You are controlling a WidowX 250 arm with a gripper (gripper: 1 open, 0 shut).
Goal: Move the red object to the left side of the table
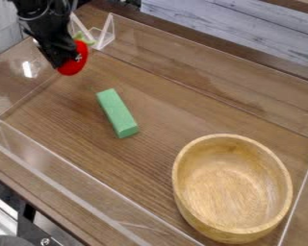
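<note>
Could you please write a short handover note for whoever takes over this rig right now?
End effector: shut on the red object, near the upper-left corner of the table, close to the clear wall.
Other things: green block lies flat near the middle; wooden bowl sits at lower right, nothing visible in it.
Done: the red object is picked up and carried to the left side.
Left: lower it onto the wood, open, and withdraw. Whether it already touches the surface cannot be told.

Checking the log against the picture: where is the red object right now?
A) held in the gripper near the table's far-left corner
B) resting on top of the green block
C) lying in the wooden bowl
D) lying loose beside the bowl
A: the red object sits at the tip of the shut gripper, far from the wooden bowl and green block.
</note>
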